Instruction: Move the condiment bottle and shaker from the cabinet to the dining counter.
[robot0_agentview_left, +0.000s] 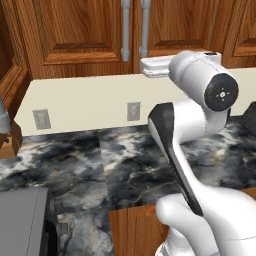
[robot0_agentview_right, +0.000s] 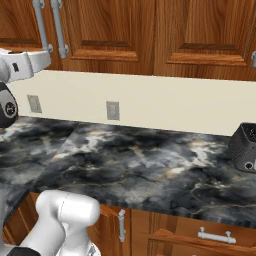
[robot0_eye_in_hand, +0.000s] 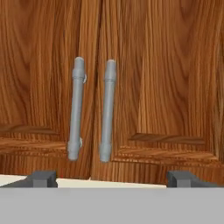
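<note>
Closed cabinet (robot0_eye_in_hand: 144, 87) doors fill the frame centre; the wide-open gripper (robot0_eye_in_hand: 111, 178) could miss the right handle (robot0_eye_in_hand: 107, 111) or catch both.

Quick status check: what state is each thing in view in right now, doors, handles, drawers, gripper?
cabinet: both doors shut, seam between them closed.
bar handles: upright, side by side, untouched.
gripper: open, empty, facing the handles, short of them.
drawer: shut.
wall counter: bare in front of the arm.
dark appliance: standing at the counter's right end.

No readable text, label, number or sign appears on anything.
</note>
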